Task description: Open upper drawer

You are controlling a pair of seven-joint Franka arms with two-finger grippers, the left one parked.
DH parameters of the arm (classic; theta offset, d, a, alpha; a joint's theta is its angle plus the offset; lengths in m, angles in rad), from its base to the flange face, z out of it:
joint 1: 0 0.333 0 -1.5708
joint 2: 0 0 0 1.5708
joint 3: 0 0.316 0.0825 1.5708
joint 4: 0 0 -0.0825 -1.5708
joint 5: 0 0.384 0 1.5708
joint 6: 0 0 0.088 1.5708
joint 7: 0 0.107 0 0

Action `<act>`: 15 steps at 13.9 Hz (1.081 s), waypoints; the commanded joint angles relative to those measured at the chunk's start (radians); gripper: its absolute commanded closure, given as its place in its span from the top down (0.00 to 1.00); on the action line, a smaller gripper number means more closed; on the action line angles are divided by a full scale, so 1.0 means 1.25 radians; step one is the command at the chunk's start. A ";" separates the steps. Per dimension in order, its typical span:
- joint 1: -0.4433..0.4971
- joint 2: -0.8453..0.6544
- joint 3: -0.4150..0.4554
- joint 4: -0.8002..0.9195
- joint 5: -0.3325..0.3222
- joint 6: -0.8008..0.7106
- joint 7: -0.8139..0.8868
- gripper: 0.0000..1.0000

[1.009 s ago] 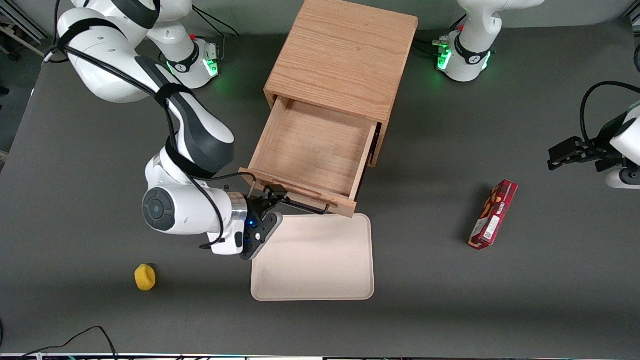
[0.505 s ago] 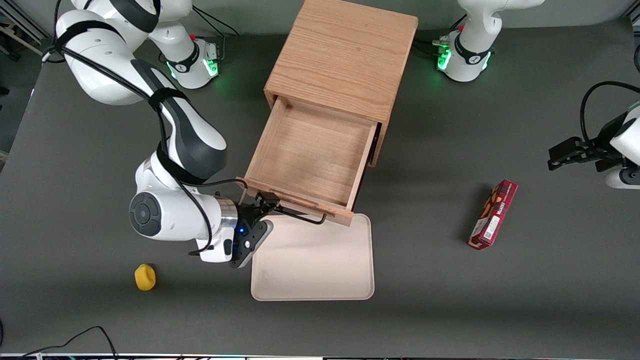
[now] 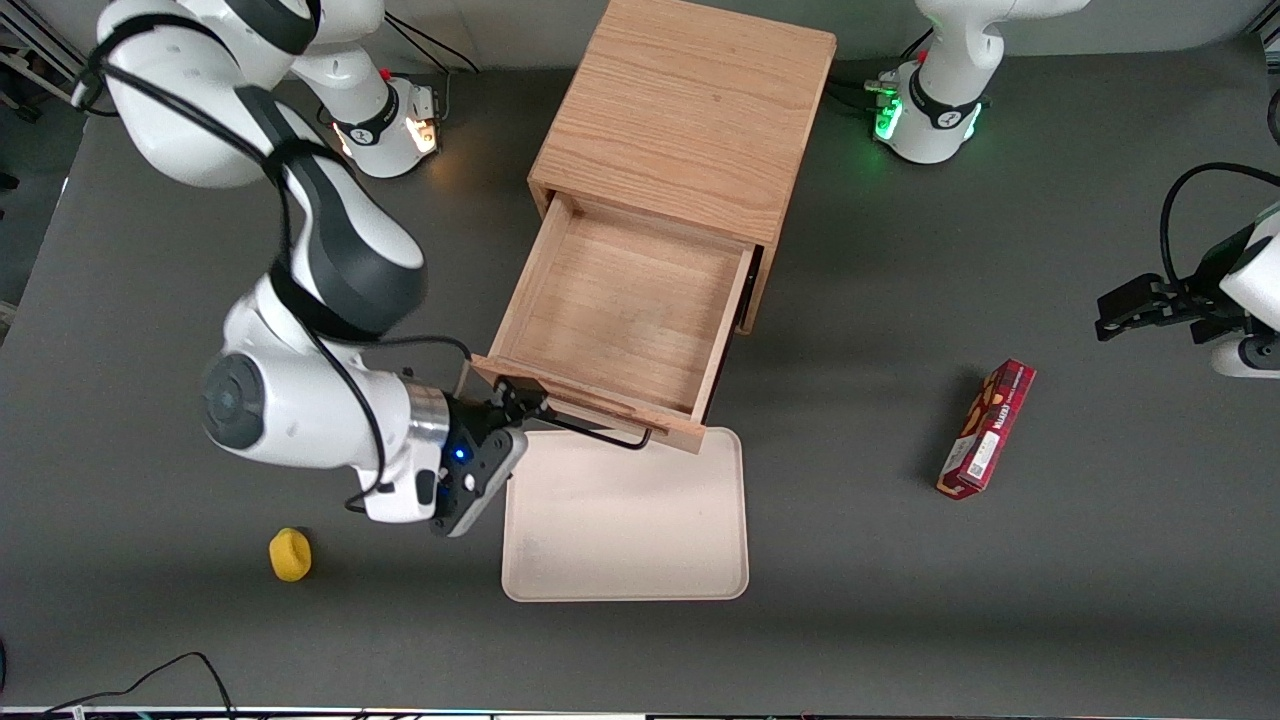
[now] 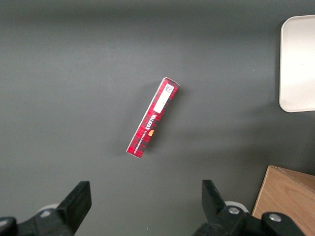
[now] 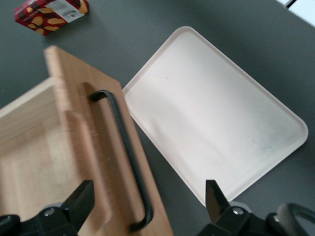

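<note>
Front view: the upper drawer (image 3: 620,320), light oak with a plain tray interior, stands pulled out toward the camera over the surface (image 3: 900,560); the claw (image 3: 520,405), fingers spread, has lifted off its black wire handle (image 5: 125,157).

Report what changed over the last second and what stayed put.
The gripper lifted off the upper drawer's black handle, and now sits open at the drawer's corner. The drawer front shifted slightly farther out. The drawer is still pulled out. The tray, the yellow object and the red box did not move.
</note>
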 commanded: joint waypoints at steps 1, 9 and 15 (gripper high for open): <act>0.023 -0.131 -0.041 -0.036 -0.040 -0.056 0.059 1.00; 0.030 -0.511 -0.256 -0.130 -0.020 -0.462 0.320 1.00; 0.027 -0.787 -0.425 -0.550 -0.018 -0.353 0.435 1.00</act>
